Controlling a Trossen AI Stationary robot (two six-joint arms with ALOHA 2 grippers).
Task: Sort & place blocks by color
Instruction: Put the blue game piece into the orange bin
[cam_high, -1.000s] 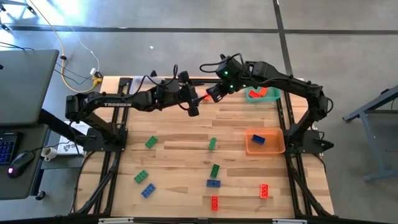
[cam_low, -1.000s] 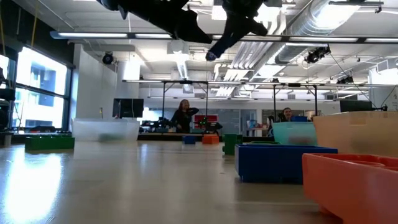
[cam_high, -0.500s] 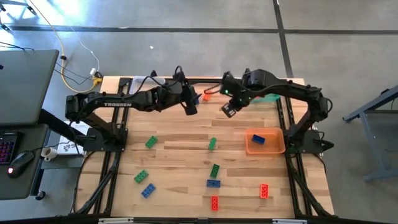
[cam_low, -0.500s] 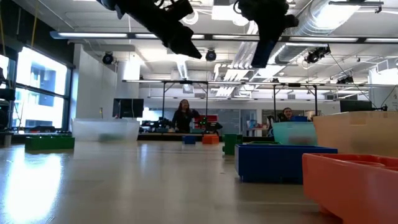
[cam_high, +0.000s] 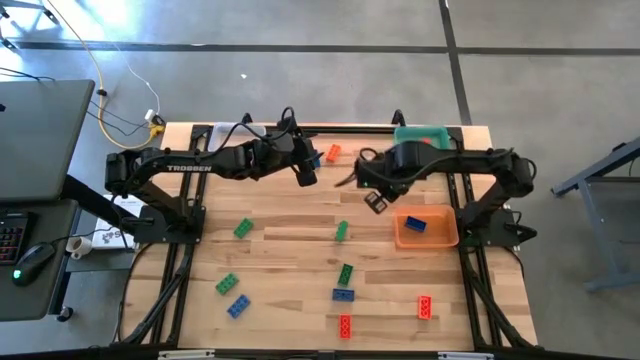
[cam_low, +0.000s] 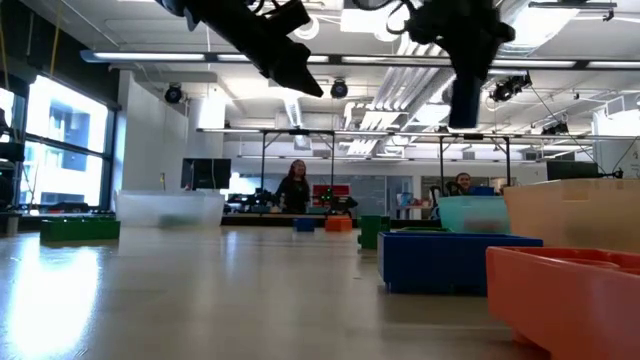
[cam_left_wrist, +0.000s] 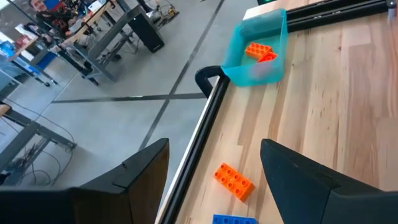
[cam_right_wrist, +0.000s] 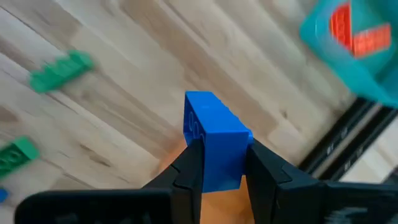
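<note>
Right gripper (cam_right_wrist: 217, 163), fingers clamped on a small blue studded plastic brick (cam_right_wrist: 214, 140), hangs just left of the orange rectangular tray (cam_high: 428, 238). Left gripper (cam_left_wrist: 214, 163), fingers spread and empty, waits over the table's far edge. The brick is judged light, rigid, slick; flat opposite sides offer the firmest hold.

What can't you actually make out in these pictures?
- Teal tray, high view: the right arm covers part of it, so its contents are hidden.
- Blue block, right wrist view: its lower end is hidden between the right gripper's shut fingers.
- Clear tray, low view: contents too hazy to tell.
- Left gripper, left wrist view: finger bases cut off by the picture's edge.
</note>
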